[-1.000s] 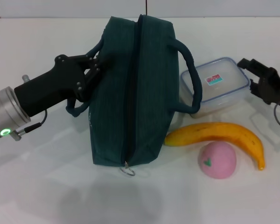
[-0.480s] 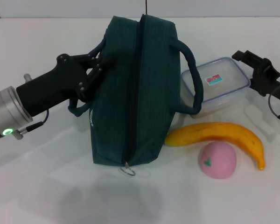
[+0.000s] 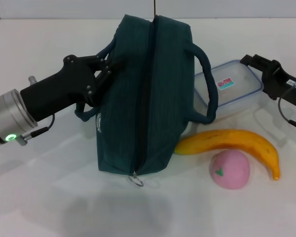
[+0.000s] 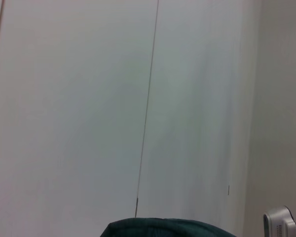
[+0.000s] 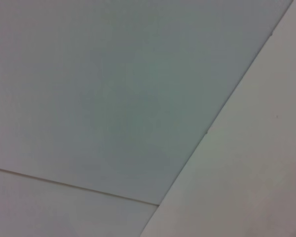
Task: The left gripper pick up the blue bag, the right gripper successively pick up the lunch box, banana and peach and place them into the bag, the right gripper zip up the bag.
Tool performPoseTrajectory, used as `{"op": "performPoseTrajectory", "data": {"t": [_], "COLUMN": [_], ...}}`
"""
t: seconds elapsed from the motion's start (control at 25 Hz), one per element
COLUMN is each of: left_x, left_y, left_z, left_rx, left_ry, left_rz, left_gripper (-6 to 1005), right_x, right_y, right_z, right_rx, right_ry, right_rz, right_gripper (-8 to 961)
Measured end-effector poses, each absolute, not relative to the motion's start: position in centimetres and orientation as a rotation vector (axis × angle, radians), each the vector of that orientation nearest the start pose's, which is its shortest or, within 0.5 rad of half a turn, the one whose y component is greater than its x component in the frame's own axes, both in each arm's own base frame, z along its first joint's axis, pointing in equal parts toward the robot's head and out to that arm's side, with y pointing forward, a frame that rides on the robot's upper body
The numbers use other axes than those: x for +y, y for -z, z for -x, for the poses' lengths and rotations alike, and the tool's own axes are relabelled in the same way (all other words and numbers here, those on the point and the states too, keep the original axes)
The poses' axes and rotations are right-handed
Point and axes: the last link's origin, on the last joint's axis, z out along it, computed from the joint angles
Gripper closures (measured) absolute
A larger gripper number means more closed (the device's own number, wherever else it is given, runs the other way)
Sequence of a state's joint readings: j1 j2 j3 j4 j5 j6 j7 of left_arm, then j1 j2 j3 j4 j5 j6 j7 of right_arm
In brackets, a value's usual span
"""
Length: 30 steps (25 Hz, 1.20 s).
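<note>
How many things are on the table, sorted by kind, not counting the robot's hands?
Bags: 1, the blue bag
Containers: 1, the lunch box
Fruit: 2, the banana and the peach
Total: 4

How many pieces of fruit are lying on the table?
2: the banana lies right of the blue bag, and the peach sits just in front of it. None seem hidden.

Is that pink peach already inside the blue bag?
No, the peach lies out on the white table just in front of the banana, to the right of the blue bag.
</note>
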State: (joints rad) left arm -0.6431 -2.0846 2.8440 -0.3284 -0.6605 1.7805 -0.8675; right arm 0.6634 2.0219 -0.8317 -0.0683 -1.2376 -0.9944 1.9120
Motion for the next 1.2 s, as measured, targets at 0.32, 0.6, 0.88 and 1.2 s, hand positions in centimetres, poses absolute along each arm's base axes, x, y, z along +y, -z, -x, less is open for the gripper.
{"op": "performPoseTrajectory", "data": {"t": [0.32,0.6,0.88,1.2], "left_x": [31.3,31.0,30.8,30.5], "left_y": [0.3,0.2,0.2,0.3], "left_z": [25.9,26.4,26.6,26.8], "left_rx": [-0.381,-0.371,-0.376,-0.381], "left_ry": [1.163,1.143,1.138,1.135], "left_rz": [2.392,2.384,2.383,2.393], "left_gripper": [960,960,960,960], "right_x": [38.0,37.6,37.0,36.9], "right_y": [3.7,3.6,3.5,3.6], "right_z": [-29.4,-29.1,-28.5,-28.3], "right_rx": [1.878,1.796,1.725,1.624], "right_ry": [-1.201,-1.252,-1.309,-1.298], "right_rz": [1.615,1.659,1.699,1.746], "right_gripper": [445,647,757,758]}}
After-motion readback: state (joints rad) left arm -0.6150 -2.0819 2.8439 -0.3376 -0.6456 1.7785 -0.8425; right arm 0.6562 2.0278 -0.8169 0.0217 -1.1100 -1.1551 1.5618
